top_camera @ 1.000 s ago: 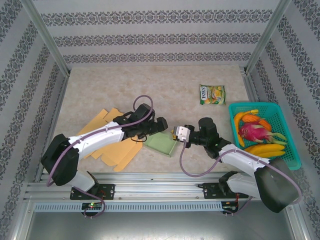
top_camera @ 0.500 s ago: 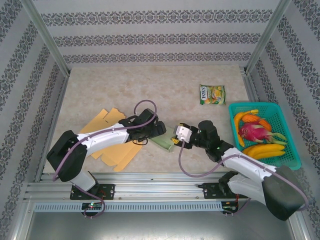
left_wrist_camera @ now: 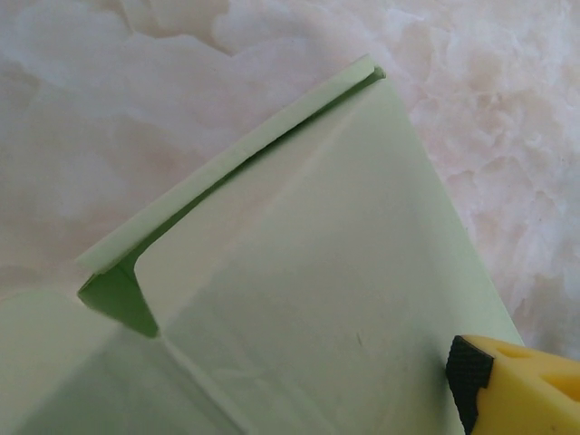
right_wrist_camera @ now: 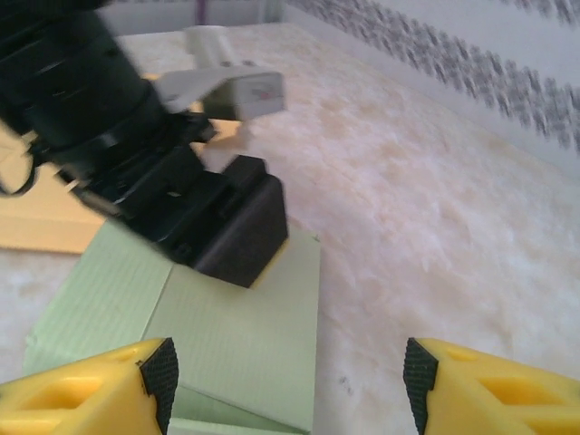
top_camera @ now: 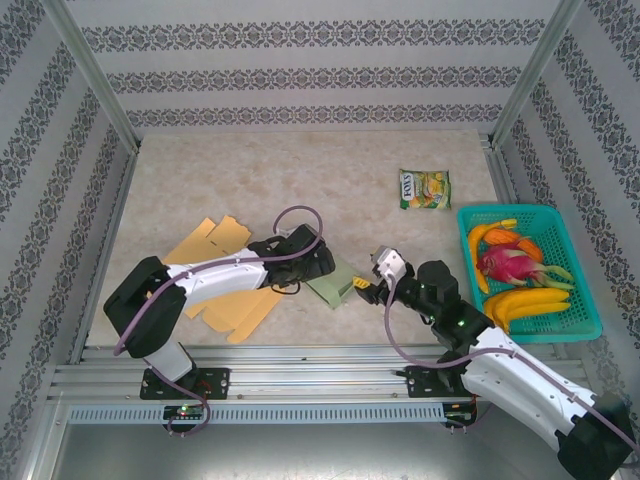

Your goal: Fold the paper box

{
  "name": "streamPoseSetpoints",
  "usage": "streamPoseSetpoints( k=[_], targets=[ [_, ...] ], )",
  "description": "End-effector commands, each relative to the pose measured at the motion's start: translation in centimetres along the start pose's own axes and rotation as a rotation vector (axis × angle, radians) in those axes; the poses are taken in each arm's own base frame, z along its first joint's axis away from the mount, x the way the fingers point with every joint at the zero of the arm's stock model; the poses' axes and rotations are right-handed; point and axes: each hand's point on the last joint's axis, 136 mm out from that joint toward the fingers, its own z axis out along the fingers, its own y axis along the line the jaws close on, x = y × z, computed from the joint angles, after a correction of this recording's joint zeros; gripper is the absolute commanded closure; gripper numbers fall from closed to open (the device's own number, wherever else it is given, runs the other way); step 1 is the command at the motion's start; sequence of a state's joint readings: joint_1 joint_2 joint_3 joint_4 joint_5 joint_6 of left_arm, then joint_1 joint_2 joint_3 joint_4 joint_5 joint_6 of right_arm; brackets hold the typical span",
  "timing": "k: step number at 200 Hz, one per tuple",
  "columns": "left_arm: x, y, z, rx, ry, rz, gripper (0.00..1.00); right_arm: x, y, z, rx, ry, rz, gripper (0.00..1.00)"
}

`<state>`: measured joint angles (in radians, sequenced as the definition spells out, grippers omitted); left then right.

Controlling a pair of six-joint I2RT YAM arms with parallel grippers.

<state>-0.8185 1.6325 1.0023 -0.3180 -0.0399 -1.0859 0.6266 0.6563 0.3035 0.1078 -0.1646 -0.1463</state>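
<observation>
While one box (top_camera: 335, 288) lies central, one basket (top_camera: 530, 207) stands.

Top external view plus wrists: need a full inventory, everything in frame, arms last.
partly folded green paper box: one, pale green, front centre between the arms
flat tan cardboard sheets: several overlapping, count unclear, left of the box
printed snack packet: one, green and yellow, far right
teal plastic mesh basket: one, right edge
fruit: several, yellow bananas, pink dragon fruit, orange pieces, in the basket
table: one, beige marble pattern
left arm: one, white and black, jaws wide, on the box
right arm: one, white and black, jaws open, right of the box
</observation>
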Motion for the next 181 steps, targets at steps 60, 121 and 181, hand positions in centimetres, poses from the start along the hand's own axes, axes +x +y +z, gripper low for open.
streamPoseSetpoints(
  k=[60,121,181],
  targets=[
    [0.4,-1.3,-1.3,-0.039,-0.074,0.054,0.06,5.8,-2.2,1.1,0.287,0.274,0.677,0.33],
    [0.8,-0.3,-1.4,-0.062,-0.101,0.06,0.06,8.5,-1.5,0.6,0.416,0.236,0.935,0.32],
    [1.7,0.2,-0.4,-0.068,-0.084,0.061,0.06,9.1,-0.8,0.8,0.442,0.171,1.073,0.31]
  ],
)
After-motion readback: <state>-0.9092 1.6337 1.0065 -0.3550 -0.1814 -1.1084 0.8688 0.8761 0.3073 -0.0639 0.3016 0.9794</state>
